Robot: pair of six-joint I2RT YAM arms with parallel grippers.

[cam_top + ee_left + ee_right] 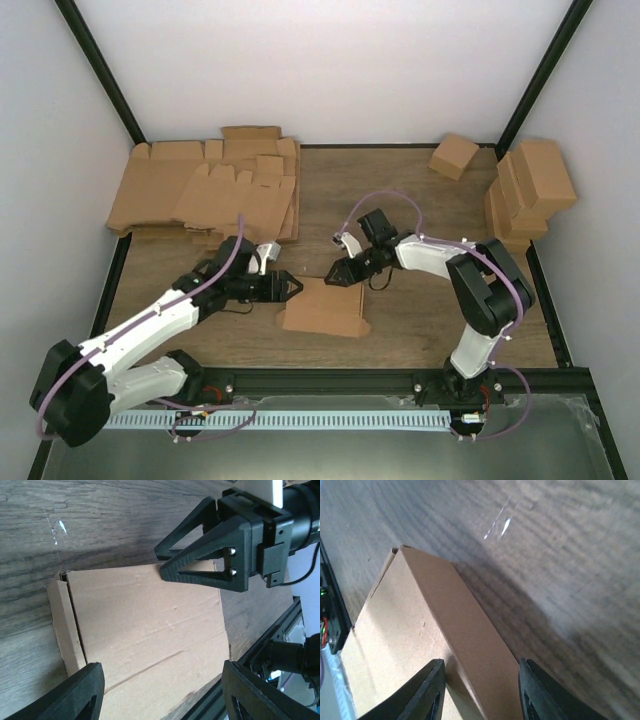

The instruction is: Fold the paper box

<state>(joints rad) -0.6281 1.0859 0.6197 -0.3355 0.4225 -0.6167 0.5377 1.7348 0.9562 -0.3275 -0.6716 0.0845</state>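
Bright, even lighting; soft shadows, wrist views slightly blurred.

box (420, 630) cut off by bottom edge — right pincer (481, 666) grip unclear

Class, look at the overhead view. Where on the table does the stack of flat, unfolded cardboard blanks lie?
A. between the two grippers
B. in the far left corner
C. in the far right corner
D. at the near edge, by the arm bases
B: the stack of flat blanks sits in the far left corner of the table; the far right corner holds folded boxes instead.
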